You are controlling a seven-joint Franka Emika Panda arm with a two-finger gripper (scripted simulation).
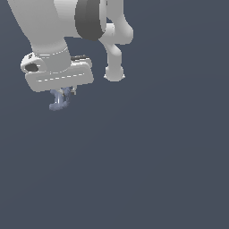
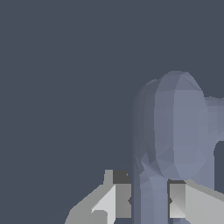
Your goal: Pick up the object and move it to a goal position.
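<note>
Closest to the wrist camera, two grey fingertips (image 2: 122, 199) press against the lower stem of the object (image 2: 175, 127), one on each side of it. That periwinkle piece fills much of the wrist view: a rounded, faceted bulb stands above the clamped stem, and a side branch runs off the frame edge. The pincer (image 2: 149, 200) is clenched on the object, with the stem filling the gap between its fingertips.

Seen from outside, the white arm (image 1: 49, 18) comes in from the upper corner on the exterior view's left. A dark grey joint band (image 1: 89, 18) sits further to the right on it, and beyond that a rounded white link (image 1: 115, 53) hangs down. Below the wrist sits the broad white block of the pincer (image 1: 62, 92). The object (image 1: 58, 102) hangs just under that block, a small curved hook shape, lavender-blue, much smaller than the block above it.

Behind everything lies one flat slate-blue field (image 1: 156, 170) without seam, edge, texture or horizon. Whether it is a floor or a backdrop cannot be told. No shadow falls under the object, so whether it touches any surface cannot be told either. No writing or markings can be read on the arm, the pincer or the object.
</note>
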